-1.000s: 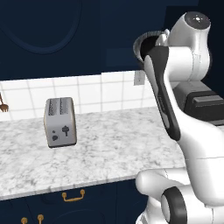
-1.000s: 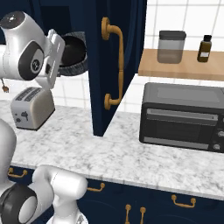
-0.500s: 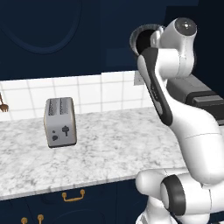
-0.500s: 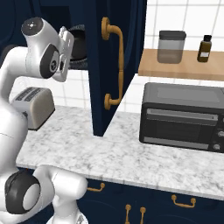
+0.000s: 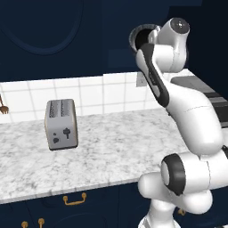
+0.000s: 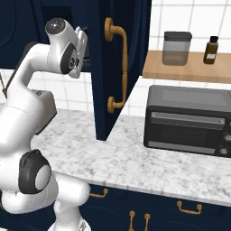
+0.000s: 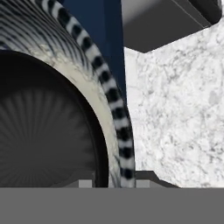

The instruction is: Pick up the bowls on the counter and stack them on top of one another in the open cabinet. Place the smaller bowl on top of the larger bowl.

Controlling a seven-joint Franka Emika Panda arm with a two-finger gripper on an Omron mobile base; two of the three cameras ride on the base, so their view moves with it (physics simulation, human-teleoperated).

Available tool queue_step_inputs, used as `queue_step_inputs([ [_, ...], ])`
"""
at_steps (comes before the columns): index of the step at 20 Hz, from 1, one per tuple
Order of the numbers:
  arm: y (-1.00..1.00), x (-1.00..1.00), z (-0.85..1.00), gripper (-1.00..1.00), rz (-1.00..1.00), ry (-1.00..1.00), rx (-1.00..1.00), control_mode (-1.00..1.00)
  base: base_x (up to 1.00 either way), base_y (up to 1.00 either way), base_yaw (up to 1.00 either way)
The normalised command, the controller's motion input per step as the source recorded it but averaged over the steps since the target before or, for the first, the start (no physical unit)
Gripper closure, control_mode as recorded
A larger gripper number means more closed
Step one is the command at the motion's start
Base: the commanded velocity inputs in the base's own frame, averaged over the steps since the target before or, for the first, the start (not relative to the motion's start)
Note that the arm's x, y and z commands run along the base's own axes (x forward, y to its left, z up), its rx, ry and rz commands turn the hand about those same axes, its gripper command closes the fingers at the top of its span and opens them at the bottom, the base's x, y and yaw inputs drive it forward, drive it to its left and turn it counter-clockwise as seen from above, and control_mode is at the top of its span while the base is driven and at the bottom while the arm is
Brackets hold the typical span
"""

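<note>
My gripper (image 7: 113,183) is shut on the rim of the larger bowl (image 7: 114,114), whose striped ribbed edge runs down between the fingertips (image 7: 142,183). Inside the rim I see a pale band, then a dark round area; that dark area is the smaller bowl. In the left base view the larger bowl (image 5: 141,36) is held high and tilted on edge, in front of the dark opening of the open cabinet (image 5: 116,40). The cabinet door (image 6: 104,67) stands open beside my hand. The smaller black bowl is nested inside the larger bowl. The counter (image 5: 111,151) lies far below.
A silver toaster (image 5: 61,124) stands on the counter at the left. A black toaster oven (image 6: 189,119) sits right of the door, under a wooden shelf (image 6: 189,67) with a jar and a bottle. The door's brass handle (image 6: 116,67) sticks out.
My arm has risen and swung toward the cabinet, carrying the larger bowl up and in behind the edge of the open door. The grip has stayed shut.
</note>
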Motion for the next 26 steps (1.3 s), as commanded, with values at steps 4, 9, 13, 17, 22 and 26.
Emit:
queue_step_inputs([
  [4,-0.02,0.59,-0.13,1.00,0.01,0.00,0.00,-1.00,0.00,0.00,0.00],
  [9,-0.02,0.49,-0.32,1.00,0.01,0.00,0.00,-1.00,0.00,0.00,0.00],
  [13,-0.01,0.42,-0.20,1.00,0.00,0.00,0.00,-1.00,0.00,0.00,0.00],
  [17,0.00,0.31,0.00,-1.00,0.00,-0.01,0.00,-1.00,0.00,0.00,0.00],
  [22,0.00,0.12,0.01,-1.00,0.00,-0.10,0.00,-1.00,0.00,0.00,0.00],
  [26,0.00,0.00,0.05,-1.00,0.00,-0.23,0.00,-1.00,0.00,0.00,0.00],
])
